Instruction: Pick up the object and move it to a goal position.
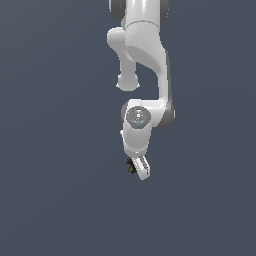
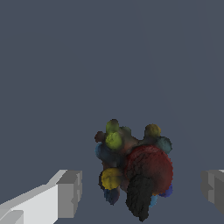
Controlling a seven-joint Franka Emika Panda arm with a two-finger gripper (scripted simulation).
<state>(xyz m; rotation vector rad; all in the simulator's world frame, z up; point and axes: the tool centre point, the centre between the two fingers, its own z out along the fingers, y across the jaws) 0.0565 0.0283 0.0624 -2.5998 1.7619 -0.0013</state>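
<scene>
From the exterior view the white arm (image 1: 142, 55) reaches down over a plain grey-blue surface (image 1: 50, 200), and the object (image 1: 130, 165) is only a dark speck pressed against the gripper (image 1: 139, 169). The wrist view shows what that view cannot: a knobbly lump (image 2: 133, 168) of red, yellow, blue and black blobs lying between the two grey fingertips (image 2: 70, 194), which stand spread with visible gaps either side, touching nothing. No surface edge appears in either view; bare ground lies all around.
</scene>
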